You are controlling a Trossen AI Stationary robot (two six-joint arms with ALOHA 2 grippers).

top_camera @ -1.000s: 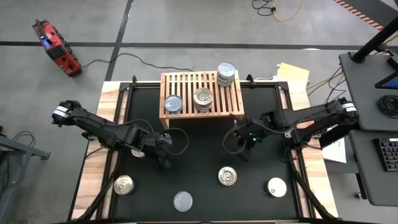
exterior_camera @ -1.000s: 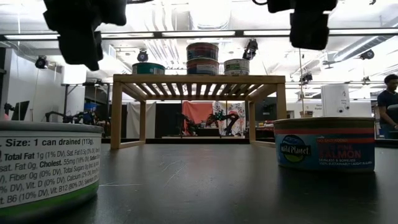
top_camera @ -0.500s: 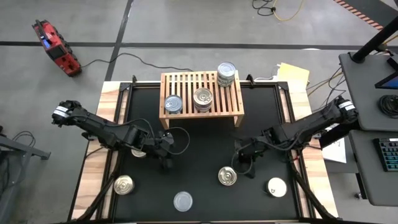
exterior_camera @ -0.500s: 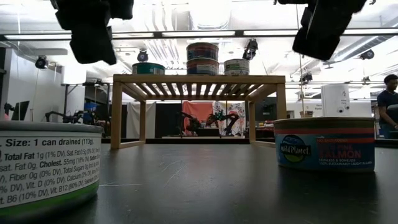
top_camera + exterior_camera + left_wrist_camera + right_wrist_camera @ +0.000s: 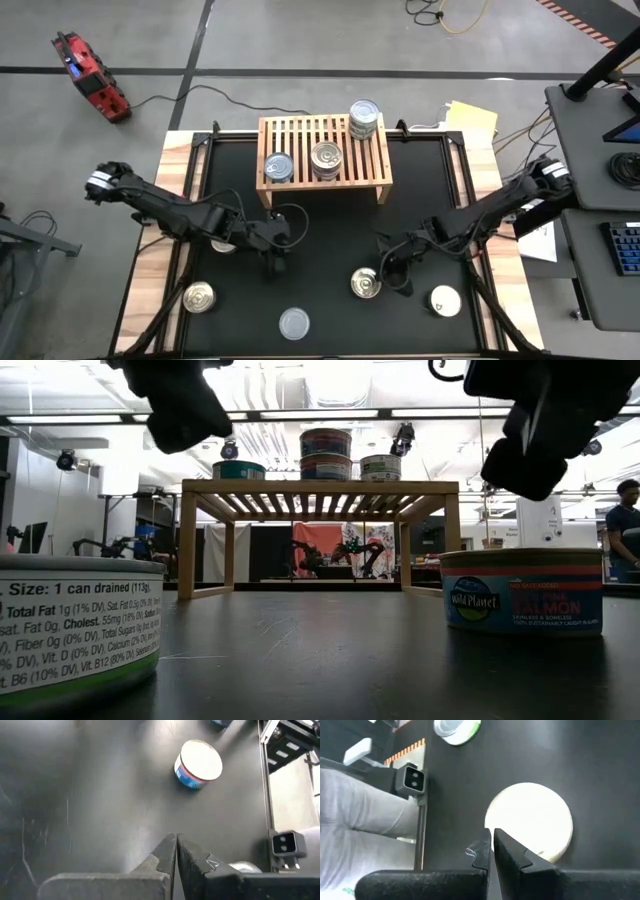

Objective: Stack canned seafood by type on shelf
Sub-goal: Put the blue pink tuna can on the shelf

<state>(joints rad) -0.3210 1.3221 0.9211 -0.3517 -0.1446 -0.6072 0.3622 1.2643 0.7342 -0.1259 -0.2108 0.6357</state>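
The light-wood shelf (image 5: pixel 323 155) stands at the table's far middle. On its slatted top are a blue-sided can (image 5: pixel 279 167), a short stack (image 5: pixel 326 158) and a taller stack (image 5: pixel 364 115). Loose cans rest on the black mat: a gold-lidded one (image 5: pixel 200 297), a whitish one (image 5: pixel 294 323), a salmon can (image 5: pixel 366 283) and a white-lidded one (image 5: pixel 445 300). My left gripper (image 5: pixel 277 265) hovers shut over bare mat at centre left. My right gripper (image 5: pixel 388 278) is shut and slants down just right of the salmon can (image 5: pixel 527 825), above its lid (image 5: pixel 522 552).
Another can (image 5: pixel 222 246) shows partly under my left arm. Cables loop off both wrists over the mat. A small camera (image 5: pixel 412 779) sits on the rail at the table's near edge. Wooden strips border the mat on the left and right.
My right gripper has come down and toward the near edge, from below the shelf's right leg to beside the salmon can, staying shut. My left gripper has shifted a little toward the right and tipped its fingers up somewhat, still shut. No can has moved.
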